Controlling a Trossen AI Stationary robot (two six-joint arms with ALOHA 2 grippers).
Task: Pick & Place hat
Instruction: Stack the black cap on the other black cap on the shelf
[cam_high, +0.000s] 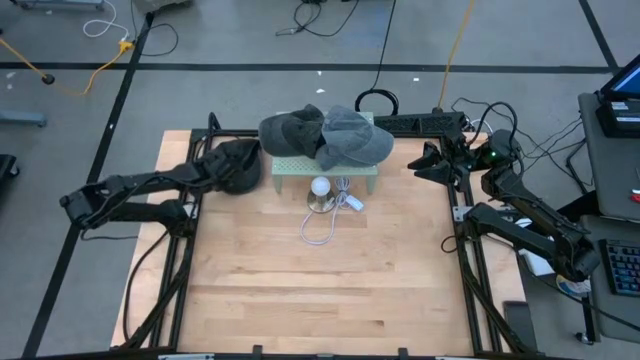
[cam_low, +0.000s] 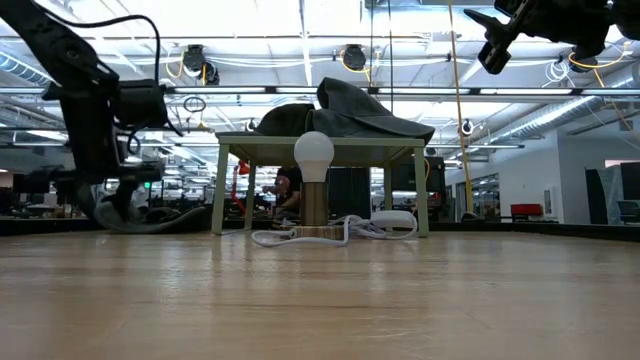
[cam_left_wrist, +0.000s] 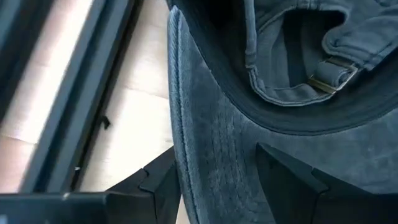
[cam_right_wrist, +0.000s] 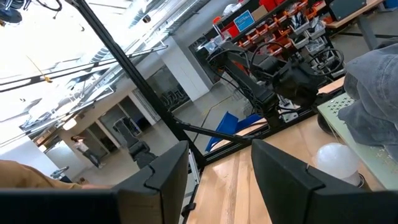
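Note:
A dark blue-grey cap (cam_high: 243, 172) lies on the table's left far part, crown down with its inside and strap buckle (cam_left_wrist: 329, 74) facing up. My left gripper (cam_high: 224, 166) (cam_left_wrist: 217, 152) is open, low over the cap's brim (cam_left_wrist: 217, 112), one finger on each side of it. In the low view the left gripper (cam_low: 112, 192) hangs just above the cap (cam_low: 150, 222). Two more caps, a dark one (cam_high: 290, 130) and a lighter grey one (cam_high: 358, 142), rest on a small green stand (cam_high: 300, 172). My right gripper (cam_high: 427, 165) (cam_right_wrist: 219, 155) is open, raised at the far right. My left gripper comes at the cap's brim (cam_left_wrist: 211, 143) from above, slanting from the table's left, with its open fingers (cam_left_wrist: 158, 183) astride the brim's edge. I cannot tell whether the fingers touch the brim. The cap rests on the table.
A lamp with a white bulb (cam_high: 320, 187) (cam_low: 313, 155) and a coiled white cord (cam_high: 322, 225) stands just in front of the green stand (cam_low: 320, 143). Dark frame rails (cam_high: 190, 250) run along the table's left and right sides. Bare wood (cam_high: 320, 290) fills the near half.

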